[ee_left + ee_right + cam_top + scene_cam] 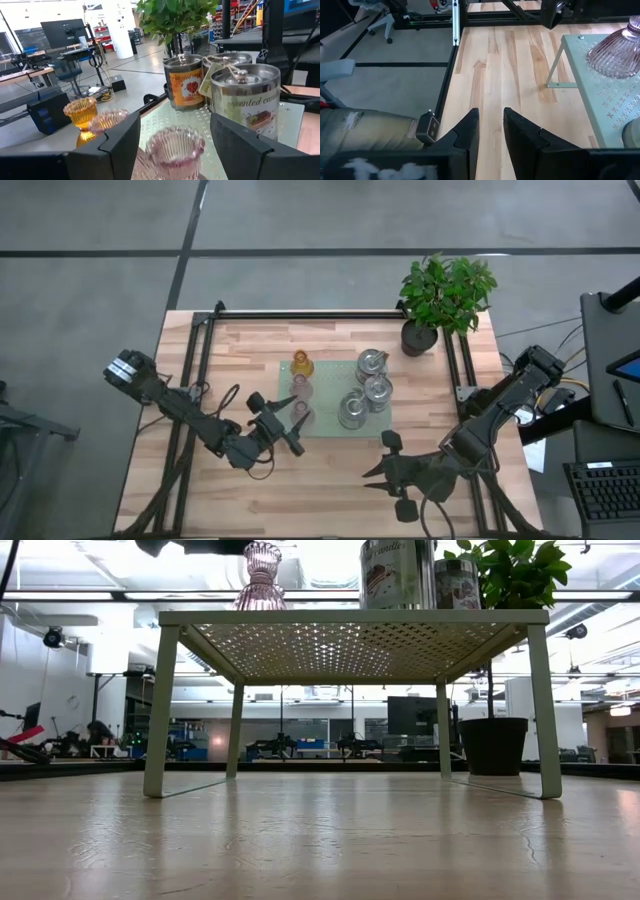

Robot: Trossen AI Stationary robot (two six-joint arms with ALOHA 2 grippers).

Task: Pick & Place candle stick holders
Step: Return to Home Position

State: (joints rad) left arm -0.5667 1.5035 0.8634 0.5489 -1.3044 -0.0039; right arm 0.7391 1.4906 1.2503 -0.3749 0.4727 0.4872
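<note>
A pale green tray (328,380) on four legs stands mid-table. On it are an amber holder (302,364), two pale pink ribbed holders (300,387) and three silvery lidded candle tins (372,362). My left gripper (293,420) is open at the tray's near left corner. Its fingers stand on either side of the nearer pink holder (175,150), which rests by its base on the tray. My right gripper (378,460) is high over the bare table near the front right. It is open by a narrow gap (491,117), holds nothing and points toward the left edge. My left gripper comes level from the table's near left side, with one finger (122,142) on each side of the nearer pink holder's ribbed bowl (150,145). The bowl's sides lie very close to both fingers. I cannot tell whether they touch.
A potted green plant (420,338) stands at the table's far right corner, behind the tins. A black frame rail (300,313) runs along the table's edges. Bare wood lies in front of the tray (510,60) and under it (340,820).
</note>
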